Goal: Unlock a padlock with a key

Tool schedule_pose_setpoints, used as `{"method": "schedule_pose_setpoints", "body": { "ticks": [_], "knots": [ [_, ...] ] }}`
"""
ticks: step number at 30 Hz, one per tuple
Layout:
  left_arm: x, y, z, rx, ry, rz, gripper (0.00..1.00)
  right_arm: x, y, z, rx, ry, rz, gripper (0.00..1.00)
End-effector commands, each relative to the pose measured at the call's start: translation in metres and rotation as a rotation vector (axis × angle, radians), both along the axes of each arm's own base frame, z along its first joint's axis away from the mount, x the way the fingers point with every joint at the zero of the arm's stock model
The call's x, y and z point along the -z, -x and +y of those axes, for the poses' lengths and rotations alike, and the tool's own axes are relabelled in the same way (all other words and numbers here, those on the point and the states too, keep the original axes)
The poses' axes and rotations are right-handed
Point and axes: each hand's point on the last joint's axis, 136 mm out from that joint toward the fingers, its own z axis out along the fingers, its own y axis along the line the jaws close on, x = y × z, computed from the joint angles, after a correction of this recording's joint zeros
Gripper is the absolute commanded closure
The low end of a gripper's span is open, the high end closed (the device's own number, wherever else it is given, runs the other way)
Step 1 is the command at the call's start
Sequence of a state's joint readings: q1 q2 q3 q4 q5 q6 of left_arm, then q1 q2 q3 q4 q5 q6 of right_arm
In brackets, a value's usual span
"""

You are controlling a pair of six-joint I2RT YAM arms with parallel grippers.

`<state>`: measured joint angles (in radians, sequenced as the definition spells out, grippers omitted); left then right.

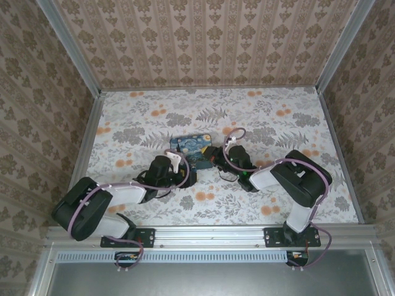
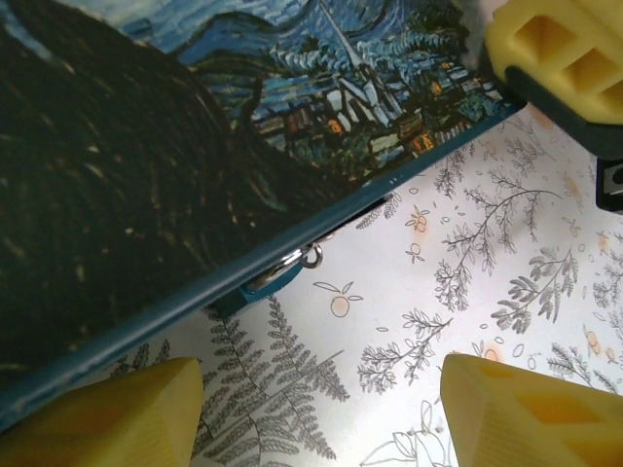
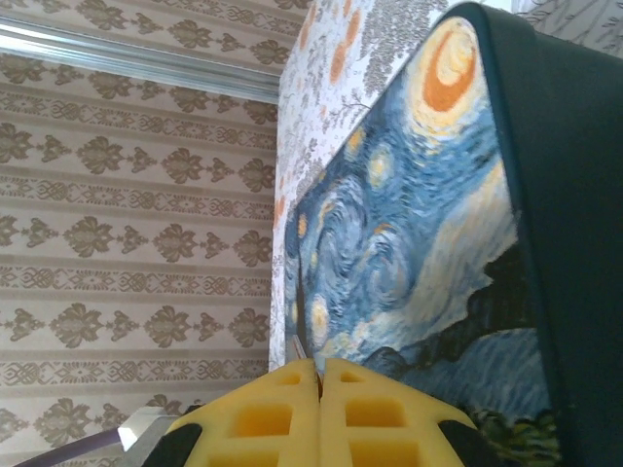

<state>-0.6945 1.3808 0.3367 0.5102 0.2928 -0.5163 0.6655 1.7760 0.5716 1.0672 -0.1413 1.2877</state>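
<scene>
Two sets of fingers, both mine, flank one painted box [image 1: 192, 150] lying about the middle of the worktop [image 1: 290, 105]. The box is shut, so I cannot tell what is inside. The padlock [image 2: 280, 270] hangs low at the side of the box that faces the near edge, just above the worktop. My left fingers [image 1: 182, 168] stand wide apart just before it, holding nothing, the arm stretched low from the near left corner. My right fingers [image 3: 319, 381] are pressed together at the box's right side. A thin sliver, the key [image 3: 298, 348], juts from between them.
</scene>
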Motion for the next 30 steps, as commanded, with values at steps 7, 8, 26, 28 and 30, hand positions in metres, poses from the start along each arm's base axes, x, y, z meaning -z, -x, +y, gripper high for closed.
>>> {"method": "schedule_pose_setpoints", "body": {
  "ticks": [7,8,26,28,30],
  "knots": [
    [0.004,-0.009,-0.007,0.012,-0.028,-0.158,0.37,0.007,-0.005,0.000,0.015,-0.016,0.010,1.00],
    [0.005,-0.009,-0.008,0.012,-0.037,-0.166,0.38,0.008,-0.005,0.000,0.016,-0.018,0.011,1.00],
    [0.021,-0.025,-0.010,-0.067,-0.162,-0.254,0.41,0.013,-0.002,-0.003,0.022,-0.029,0.023,1.00],
    [0.021,-0.023,-0.019,-0.042,-0.133,-0.236,0.41,0.013,-0.001,-0.003,0.021,-0.028,0.024,1.00],
    [0.018,-0.021,-0.027,-0.014,-0.098,-0.216,0.40,0.015,-0.001,-0.003,0.022,-0.025,0.026,1.00]
  ]
}}
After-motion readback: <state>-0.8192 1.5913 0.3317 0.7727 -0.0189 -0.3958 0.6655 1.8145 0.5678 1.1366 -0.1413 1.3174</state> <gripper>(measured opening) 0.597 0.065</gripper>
